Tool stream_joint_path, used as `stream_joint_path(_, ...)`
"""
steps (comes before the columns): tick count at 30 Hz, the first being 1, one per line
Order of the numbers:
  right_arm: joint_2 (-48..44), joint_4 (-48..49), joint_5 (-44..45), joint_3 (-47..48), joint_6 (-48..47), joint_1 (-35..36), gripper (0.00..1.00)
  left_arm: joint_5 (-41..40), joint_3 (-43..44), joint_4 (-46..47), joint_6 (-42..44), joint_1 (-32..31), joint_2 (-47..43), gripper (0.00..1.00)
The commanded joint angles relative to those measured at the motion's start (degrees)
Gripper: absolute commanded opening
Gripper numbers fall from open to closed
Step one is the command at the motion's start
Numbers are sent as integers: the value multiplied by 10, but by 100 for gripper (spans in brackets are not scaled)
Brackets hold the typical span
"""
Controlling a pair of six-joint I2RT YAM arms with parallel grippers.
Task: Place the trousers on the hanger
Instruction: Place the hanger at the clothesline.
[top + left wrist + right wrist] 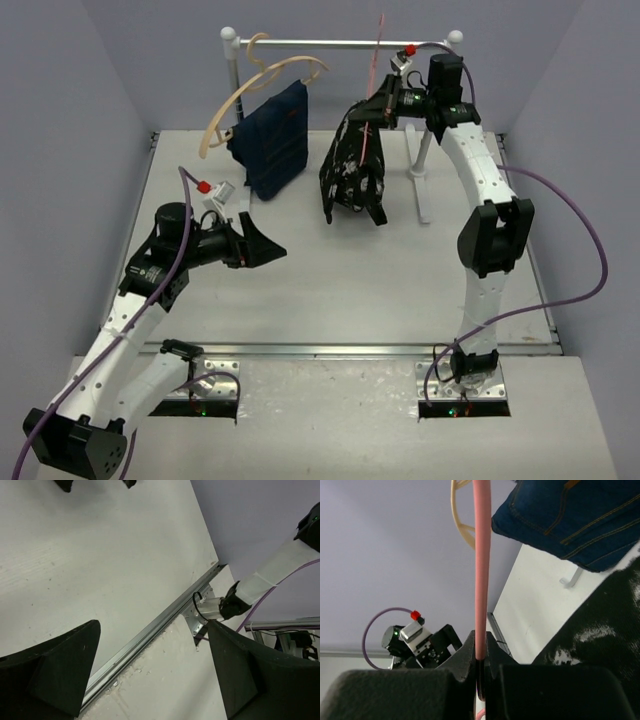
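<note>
Right wrist view alone shows right end effector point(481, 654) clamping hanger point(481, 555); left end effector point(266, 243) gapes empty.

Pale lavender walls point(60, 120) close in the left, right and top of the overhead view, evenly lit, with only soft shadows. A white table point(400, 290) fills the centre, and an aluminium strip point(350, 349) runs across its near edge in the lower half. Below that lies a rougher white board point(330, 420). At the top stands a clothes rack point(330, 43): 1 silver bar between 2 white ball ends, on white posts.
</note>
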Motion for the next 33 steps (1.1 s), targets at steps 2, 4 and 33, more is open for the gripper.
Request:
stream_joint_path(2, -13, 32, -49, 14, 3, -11, 0, -7, -31, -11, 33, -4, -18, 87)
stream_joint_path(4, -28, 27, -46, -34, -25, -10, 0, -17, -42, -12, 32, -4, -26, 87)
stream_joint_path(33, -432, -276, 443, -370, -306, -14, 99, -569, 126, -211, 64, -3, -42, 100)
